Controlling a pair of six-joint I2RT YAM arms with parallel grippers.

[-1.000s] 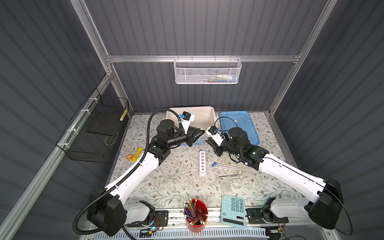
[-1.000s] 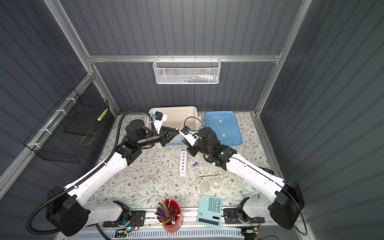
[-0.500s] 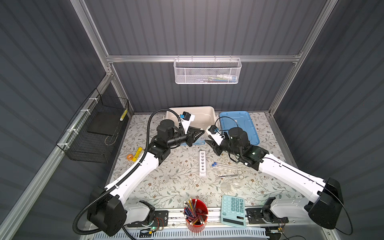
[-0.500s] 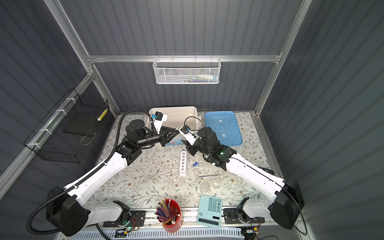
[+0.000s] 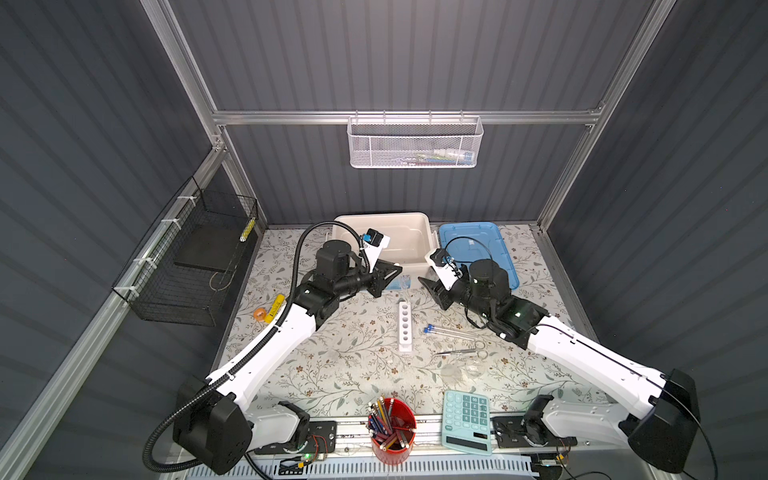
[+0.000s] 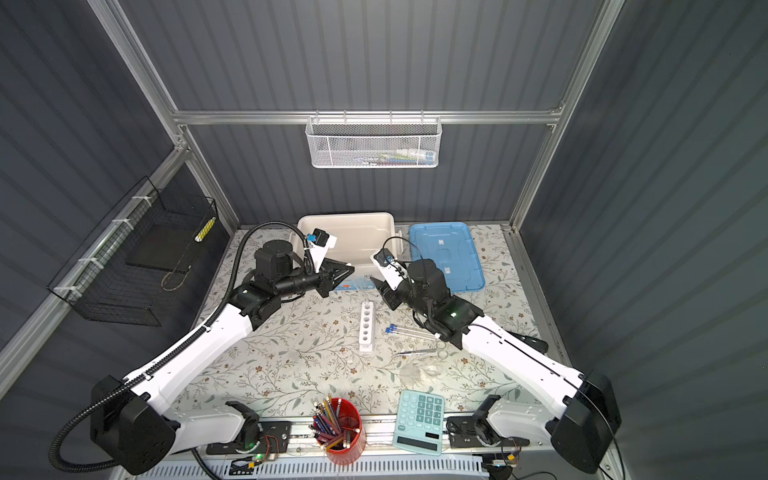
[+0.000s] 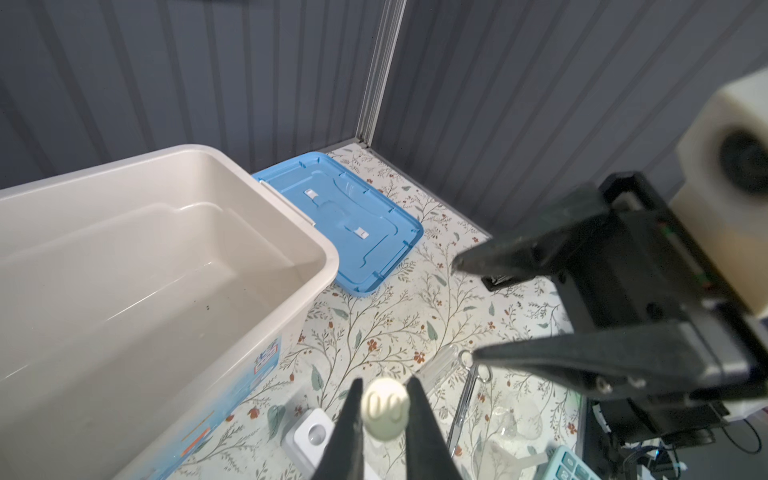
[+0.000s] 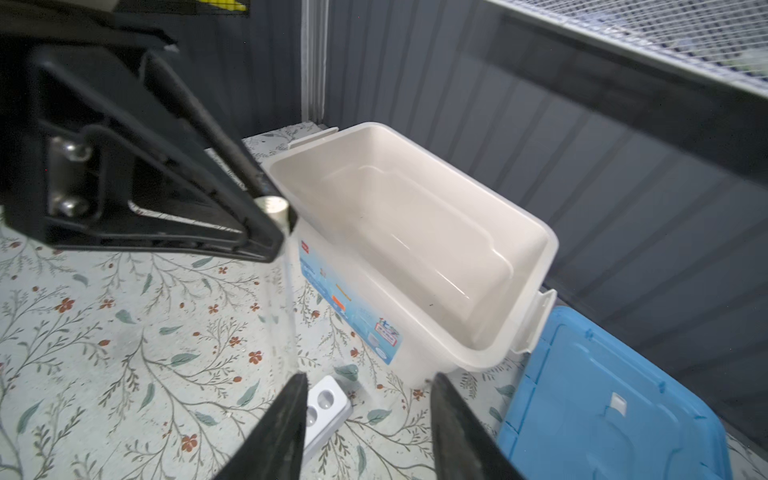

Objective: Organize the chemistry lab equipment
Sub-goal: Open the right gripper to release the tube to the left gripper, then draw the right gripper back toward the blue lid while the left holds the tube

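The left gripper is clenched on a cream-capped tube. The tube hangs upright above the table, between the beige bin and the far end of the white rack. The right gripper stands with its jaws apart and grasps nothing; it is near the tube and faces the left gripper. To the right of the rack, two blue-capped tubes, a thin metal tool and the glass dishes lie on the table.
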